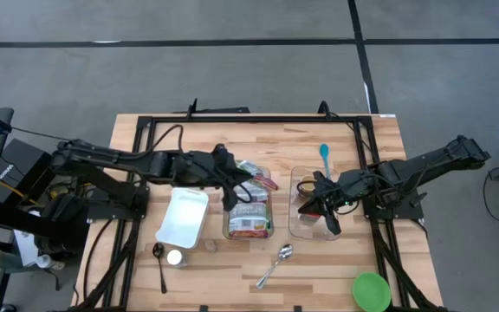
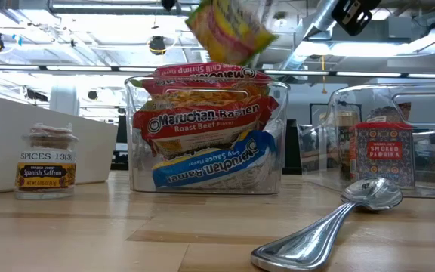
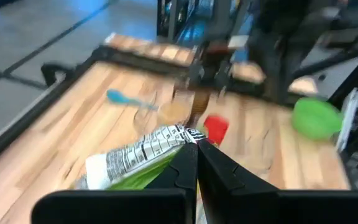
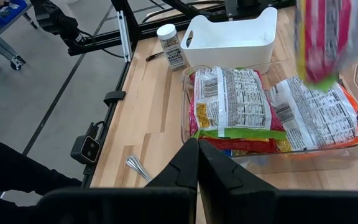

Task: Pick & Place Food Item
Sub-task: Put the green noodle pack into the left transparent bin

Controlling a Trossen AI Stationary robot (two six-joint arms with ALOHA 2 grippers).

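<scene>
My left gripper [image 3: 196, 163] is shut on a green and yellow ramen packet [image 2: 229, 30], held above a clear bin [image 2: 134, 136] that holds several ramen packets [image 2: 202, 125]. In the high view it [image 1: 235, 192] is over the bin's left rim. The raised packet also shows in the right wrist view [image 4: 322, 37]. My right gripper [image 4: 197, 163] is shut and empty, at the second clear bin [image 1: 294, 227] right of the first. That bin holds a smoked paprika jar [image 2: 384, 155]. My left gripper pinches the ramen packet at one end [image 3: 182, 138] between its two fingers. The rest of the packet [image 3: 132, 160] stretches off to one side of the fingers. The packet is tilted and lifted clear of the packets in the bin.
A white tub [image 1: 183, 217] stands left of the ramen bin, with a saffron jar [image 2: 46, 160] and a black spoon [image 1: 161, 264] near it. A metal spoon [image 1: 275, 264] lies toward the near edge, a green bowl [image 1: 372, 291] at the near right, and a blue spoon [image 1: 325, 158] at the far side.
</scene>
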